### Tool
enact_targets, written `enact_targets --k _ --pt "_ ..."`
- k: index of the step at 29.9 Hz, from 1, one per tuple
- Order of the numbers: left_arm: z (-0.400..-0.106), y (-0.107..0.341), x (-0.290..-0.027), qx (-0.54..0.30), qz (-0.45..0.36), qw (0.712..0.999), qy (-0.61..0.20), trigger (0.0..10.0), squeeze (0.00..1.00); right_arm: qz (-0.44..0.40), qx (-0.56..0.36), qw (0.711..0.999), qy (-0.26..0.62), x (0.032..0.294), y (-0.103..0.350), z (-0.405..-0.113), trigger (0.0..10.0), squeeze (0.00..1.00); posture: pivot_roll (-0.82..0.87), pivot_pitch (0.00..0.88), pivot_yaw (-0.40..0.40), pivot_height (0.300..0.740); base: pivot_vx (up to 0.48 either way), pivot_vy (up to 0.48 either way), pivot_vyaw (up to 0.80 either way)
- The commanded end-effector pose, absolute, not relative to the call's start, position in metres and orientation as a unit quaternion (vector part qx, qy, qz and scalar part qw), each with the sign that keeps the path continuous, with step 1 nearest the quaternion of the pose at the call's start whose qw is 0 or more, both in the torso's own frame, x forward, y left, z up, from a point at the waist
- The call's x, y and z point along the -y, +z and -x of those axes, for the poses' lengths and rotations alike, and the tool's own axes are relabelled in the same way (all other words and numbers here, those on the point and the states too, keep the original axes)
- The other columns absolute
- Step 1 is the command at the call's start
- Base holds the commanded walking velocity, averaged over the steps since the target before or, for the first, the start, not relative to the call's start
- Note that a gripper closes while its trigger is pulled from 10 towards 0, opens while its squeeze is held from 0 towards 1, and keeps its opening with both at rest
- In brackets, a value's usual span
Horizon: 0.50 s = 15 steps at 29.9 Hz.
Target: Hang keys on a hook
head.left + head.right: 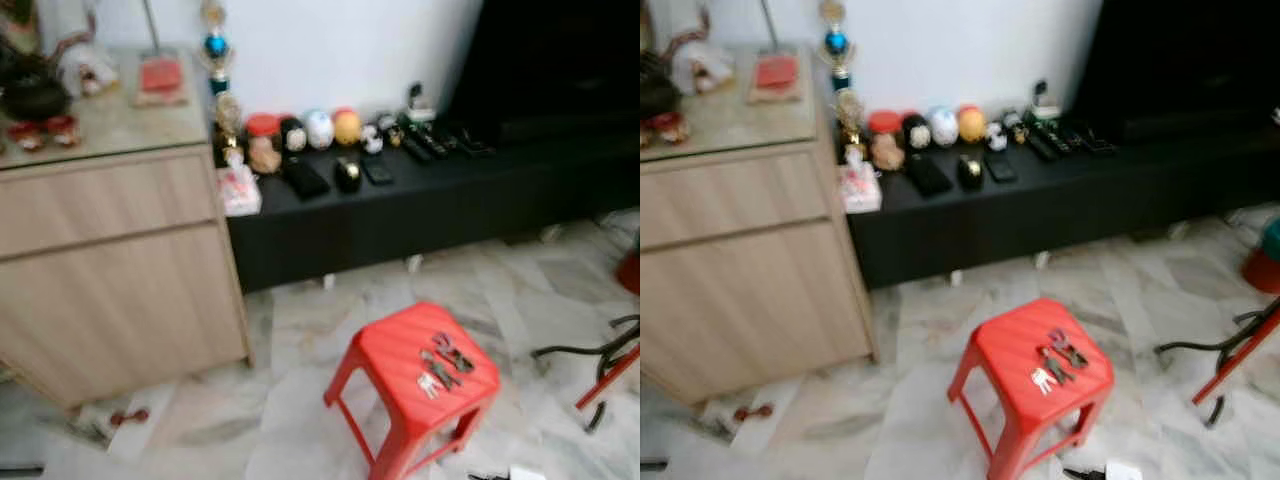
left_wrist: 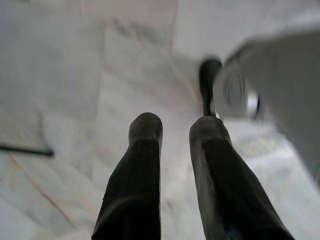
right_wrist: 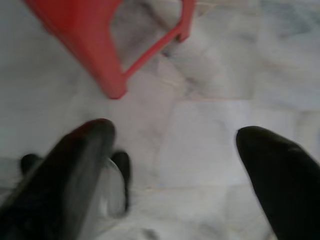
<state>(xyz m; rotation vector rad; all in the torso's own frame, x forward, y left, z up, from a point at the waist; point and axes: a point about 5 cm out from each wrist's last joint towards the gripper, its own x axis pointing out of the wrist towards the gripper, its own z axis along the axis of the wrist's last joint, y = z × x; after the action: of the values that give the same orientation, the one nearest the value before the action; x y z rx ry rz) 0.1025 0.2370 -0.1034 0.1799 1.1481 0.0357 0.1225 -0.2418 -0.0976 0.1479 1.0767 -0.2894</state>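
Observation:
A bunch of keys (image 1: 443,366) lies on the seat of a red plastic stool (image 1: 395,360) standing on the marble floor. In the right wrist view my right gripper (image 3: 175,135) hangs low over the floor, open wide and holding nothing, with a leg of the red stool (image 3: 100,45) just beyond its fingers. In the left wrist view my left gripper (image 2: 175,125) also points down at the bare floor. Its two black fingers (image 2: 145,150) stand a little apart with nothing between them.
A light wooden cabinet (image 1: 110,260) stands to the left, with ornaments on top. A low black bench (image 1: 420,215) along the white wall carries figurines, remotes and a trophy (image 1: 216,50). Black cables and a red frame (image 1: 605,365) lie on the floor at the right.

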Motion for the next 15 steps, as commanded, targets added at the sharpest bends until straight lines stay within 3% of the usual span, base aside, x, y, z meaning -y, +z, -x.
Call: enact_targets --k 1,7,15 --pt "-0.103 -0.105 -0.23 -0.542 -0.077 0.837 0.012 10.0 0.0 -0.065 -0.512 0.843 -0.153 0.251 -0.097 -0.116 10.0 0.0 0.09 0.0 -0.044 0.74 0.3 0.0 0.0" --pt "-0.103 -0.105 -0.23 -0.542 -0.077 0.837 0.012 10.0 0.0 -0.067 -0.496 0.849 -0.166 0.254 -0.094 -0.123 10.0 0.0 0.08 0.0 -0.045 0.74 0.289 0.0 0.0" --pt "-0.102 -0.105 -0.23 -0.543 -0.077 0.836 0.015 10.0 0.0 -0.065 -0.442 0.873 -0.197 0.254 -0.085 -0.144 10.0 0.0 0.08 0.0 -0.046 0.74 0.0 0.0 0.0"
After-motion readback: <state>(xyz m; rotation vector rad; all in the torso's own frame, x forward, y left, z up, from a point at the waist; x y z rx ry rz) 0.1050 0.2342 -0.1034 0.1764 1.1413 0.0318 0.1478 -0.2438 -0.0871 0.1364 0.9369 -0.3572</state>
